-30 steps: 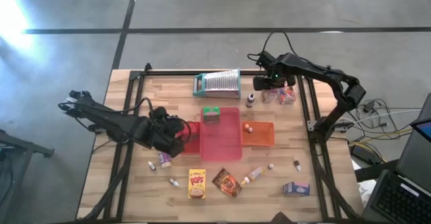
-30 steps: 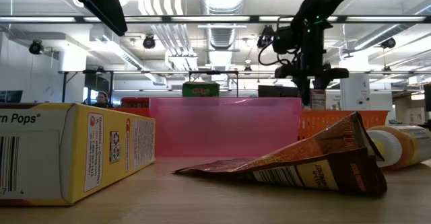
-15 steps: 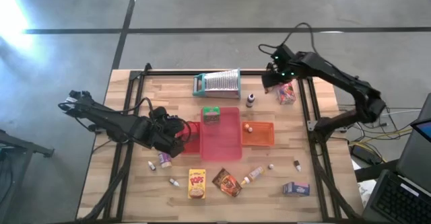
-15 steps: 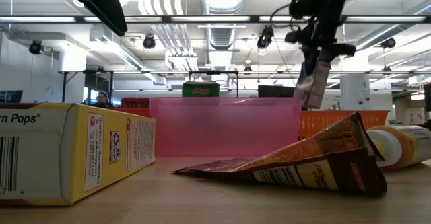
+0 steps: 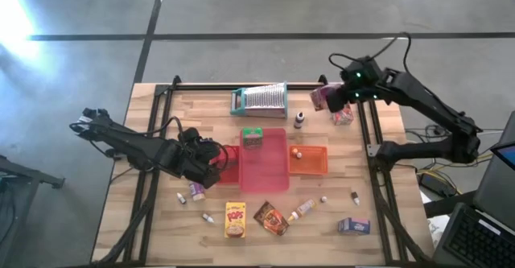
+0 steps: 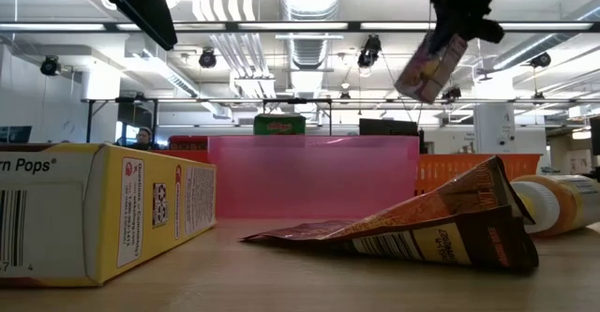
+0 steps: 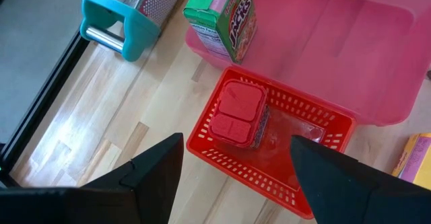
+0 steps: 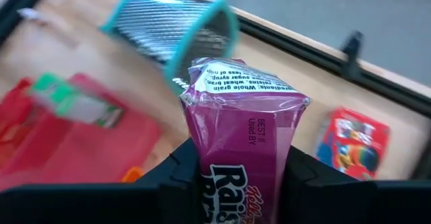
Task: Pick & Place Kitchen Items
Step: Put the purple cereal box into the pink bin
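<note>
At the table's far right, your right gripper (image 5: pixel 336 98) is lifting the purple raisin box (image 8: pixel 240 140), fingers pinching it; you are needing a tray next. Left gripper (image 7: pixel 232 158), spread, is hovering over the red basket (image 7: pixel 316 126).

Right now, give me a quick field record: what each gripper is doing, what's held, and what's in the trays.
right gripper: raised above the table's far right corner, shut on the purple raisin-bran box
left gripper: open, hovering over the small red basket, holding nothing
red basket contents: one red plastic container
pink tray: green cereal box at its far end
orange tray: two small items
left near pickup spot: red cereal box
</note>
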`<act>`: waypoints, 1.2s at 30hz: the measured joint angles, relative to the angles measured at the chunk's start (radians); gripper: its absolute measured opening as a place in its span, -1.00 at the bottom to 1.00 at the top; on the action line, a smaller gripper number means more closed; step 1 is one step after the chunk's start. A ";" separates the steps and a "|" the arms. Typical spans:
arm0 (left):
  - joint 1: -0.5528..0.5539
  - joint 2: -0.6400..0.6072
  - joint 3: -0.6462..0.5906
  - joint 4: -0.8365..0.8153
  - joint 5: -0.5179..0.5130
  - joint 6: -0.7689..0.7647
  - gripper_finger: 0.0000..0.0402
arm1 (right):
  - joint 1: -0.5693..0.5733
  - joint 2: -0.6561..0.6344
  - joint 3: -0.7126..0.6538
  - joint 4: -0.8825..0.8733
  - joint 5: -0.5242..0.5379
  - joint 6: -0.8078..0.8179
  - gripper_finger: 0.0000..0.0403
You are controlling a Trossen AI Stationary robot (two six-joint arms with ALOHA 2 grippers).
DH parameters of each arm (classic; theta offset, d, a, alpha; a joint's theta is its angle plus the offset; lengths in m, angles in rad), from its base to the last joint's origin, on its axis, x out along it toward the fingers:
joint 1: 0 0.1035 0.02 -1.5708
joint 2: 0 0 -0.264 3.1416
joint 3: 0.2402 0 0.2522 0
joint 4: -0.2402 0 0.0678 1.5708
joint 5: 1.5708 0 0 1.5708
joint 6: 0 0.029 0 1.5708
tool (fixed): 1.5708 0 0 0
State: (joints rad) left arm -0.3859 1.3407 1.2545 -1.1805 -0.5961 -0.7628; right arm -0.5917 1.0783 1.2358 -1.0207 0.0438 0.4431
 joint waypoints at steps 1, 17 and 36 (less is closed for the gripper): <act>0.000 0.000 0.000 0.000 0.000 0.000 0.38 | 0.024 -0.008 0.000 0.012 0.000 -0.004 -0.48; 0.000 0.000 0.000 0.002 0.000 0.000 0.38 | 0.329 0.060 0.000 0.141 -0.003 -0.156 -0.51; 0.000 0.000 0.000 0.002 0.000 0.000 0.38 | 0.393 0.364 0.066 0.202 -0.050 -0.421 -0.51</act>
State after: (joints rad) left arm -0.3859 1.3407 1.2545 -1.1781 -0.5963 -0.7629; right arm -0.1989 1.4420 1.3013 -0.8189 -0.0057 0.0219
